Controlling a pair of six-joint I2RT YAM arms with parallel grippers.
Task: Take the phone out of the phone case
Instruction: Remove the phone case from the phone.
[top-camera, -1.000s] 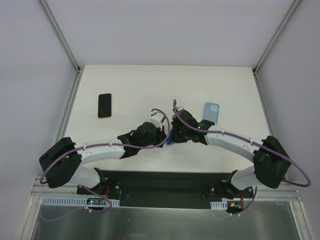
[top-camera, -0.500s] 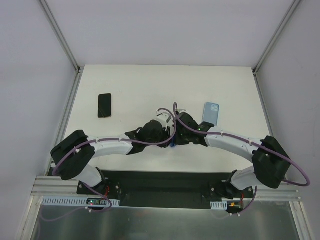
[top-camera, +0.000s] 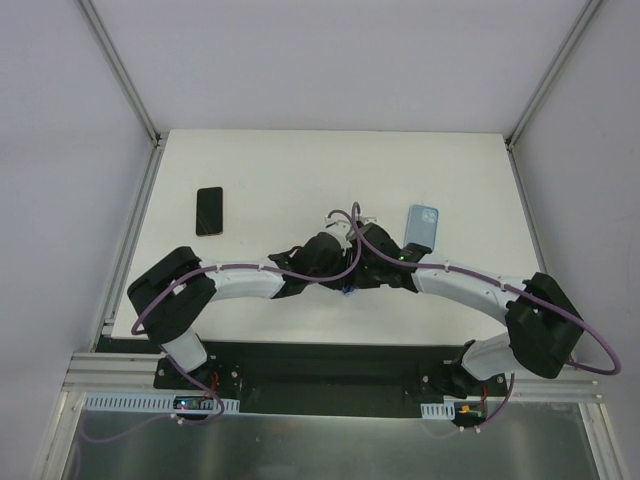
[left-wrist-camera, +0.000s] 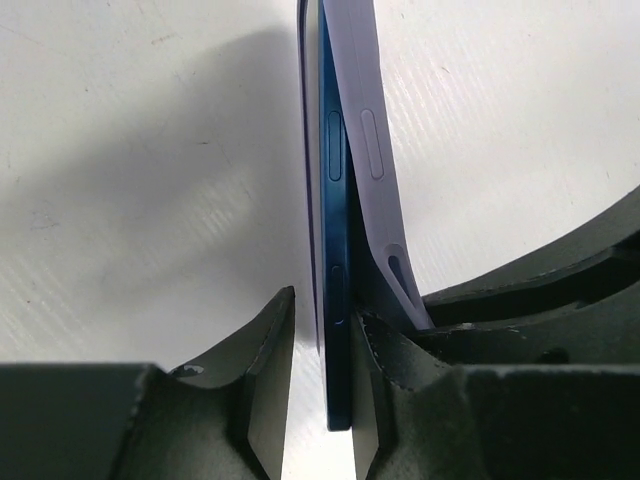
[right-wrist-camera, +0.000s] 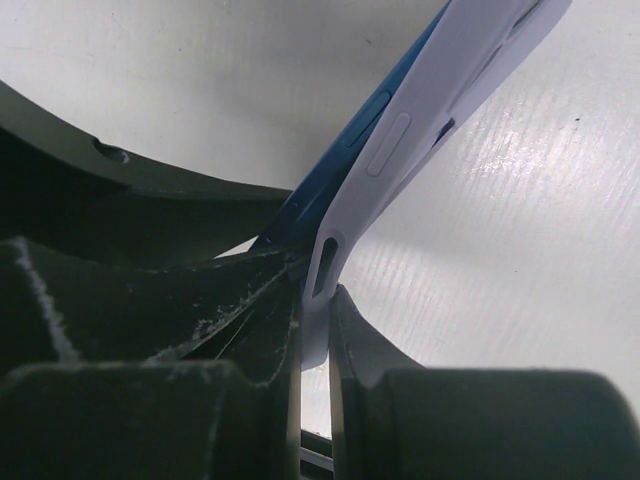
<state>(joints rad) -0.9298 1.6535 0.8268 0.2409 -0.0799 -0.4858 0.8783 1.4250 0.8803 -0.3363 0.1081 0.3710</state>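
A dark blue phone (left-wrist-camera: 335, 250) stands on edge in a pale lavender case (left-wrist-camera: 365, 130) whose near corner has peeled away from it. My left gripper (left-wrist-camera: 320, 390) straddles the phone's lower end. Its right finger (left-wrist-camera: 385, 390) touches the phone and a gap shows on the left side, so it is open. My right gripper (right-wrist-camera: 315, 345) is shut on the peeled corner of the case (right-wrist-camera: 400, 150), with the phone (right-wrist-camera: 345, 135) behind it. In the top view both grippers (top-camera: 335, 255) (top-camera: 358, 262) meet at mid-table and mostly hide the phone (top-camera: 344, 288).
A black phone (top-camera: 209, 211) lies flat at the table's left. A light blue case (top-camera: 422, 223) lies just right of the right gripper. Grey walls enclose the white table (top-camera: 270, 170) on three sides.
My left arm has swung right and its gripper has closed in on the phone beside the right gripper. The right arm has hardly moved.
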